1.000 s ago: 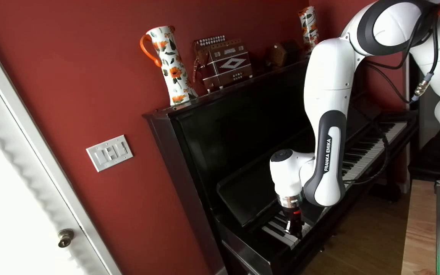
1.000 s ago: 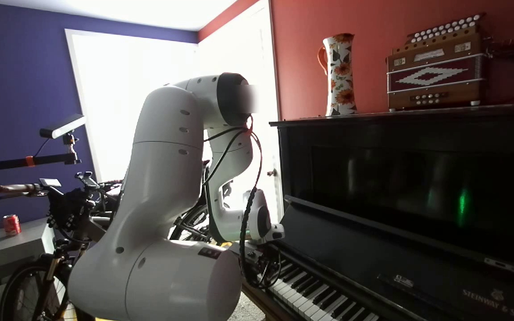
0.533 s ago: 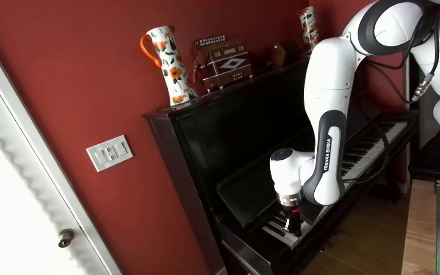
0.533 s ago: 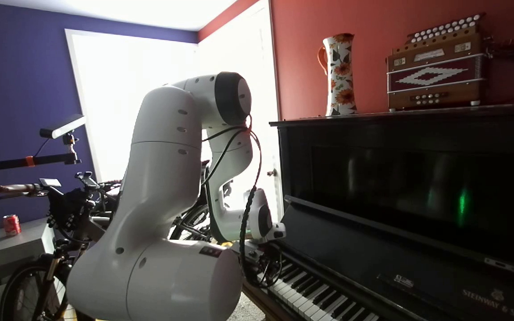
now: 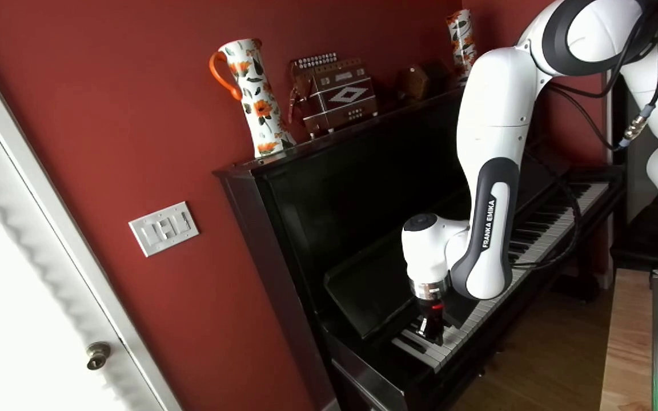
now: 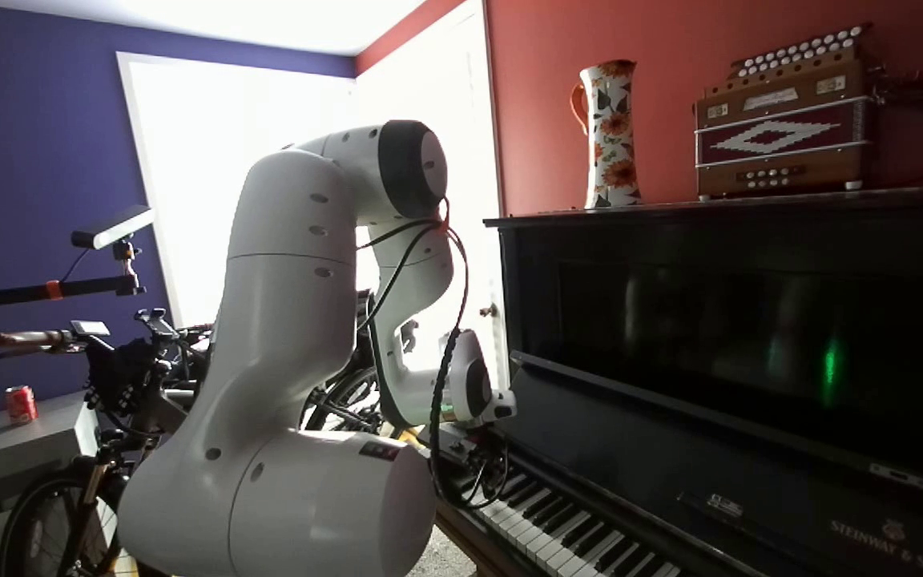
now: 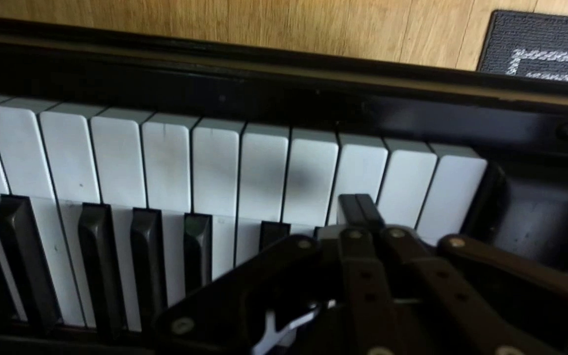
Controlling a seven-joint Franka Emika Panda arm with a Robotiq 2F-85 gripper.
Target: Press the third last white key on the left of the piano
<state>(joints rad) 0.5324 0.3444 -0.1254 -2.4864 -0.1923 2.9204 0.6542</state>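
The glossy black upright piano (image 5: 357, 194) stands against the red wall and also shows in an exterior view (image 6: 718, 328). In the wrist view, its row of white keys ends at the right beside a black block (image 7: 488, 202). The third white key from that end (image 7: 361, 160) looks level with its neighbours. My gripper (image 7: 358, 197) is shut and empty, its fingertips overlapping that third key's picture. A blurred shadow lies on the keys to the left. In an exterior view the gripper (image 5: 435, 341) points down over the keys near the piano's door-side end, seemingly just above them.
The piano's front rail (image 7: 225, 88) runs beyond the key fronts. A sloped black panel (image 5: 369, 285) rises behind the keys. A floral jug (image 5: 257, 103) and an accordion (image 5: 340, 94) stand on top. A cable (image 6: 445, 385) hangs from the arm near the keys.
My gripper has risen from the keys and shifted slightly left in an exterior view, uncovering more white keys. The forearm has lifted with it. The fingers look shut throughout.
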